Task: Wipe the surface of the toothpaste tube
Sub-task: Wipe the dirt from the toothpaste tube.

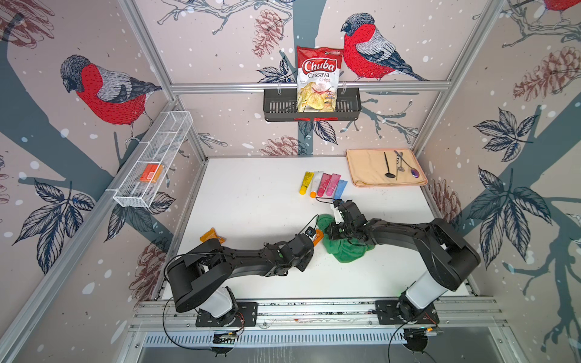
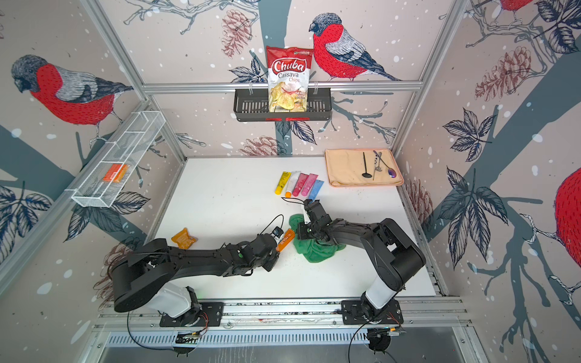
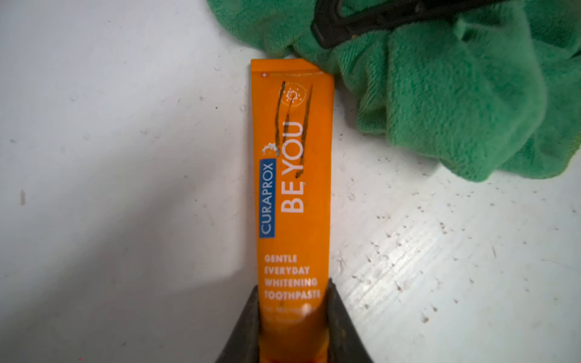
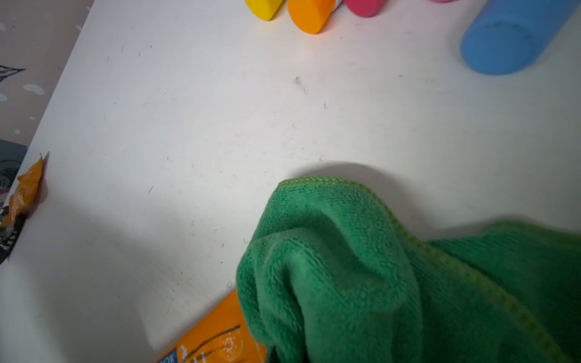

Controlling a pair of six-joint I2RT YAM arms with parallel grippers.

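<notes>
Orange toothpaste tube (image 3: pixel 292 188) lettered CURAPROX BE YOU, grasped by left gripper (image 3: pixel 294 301) — right gripper (image 1: pixel 329 235) clenched on green cloth (image 3: pixel 456 94)

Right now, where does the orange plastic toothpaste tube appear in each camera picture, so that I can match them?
In a top view: orange plastic toothpaste tube, just below centre.
In a top view: the same, slightly further left.
Left wrist: down the middle, held by the left hand.
Right wrist: bottom edge, partly hidden.
Shared landmark: green microfibre cloth against its flat end.
</notes>
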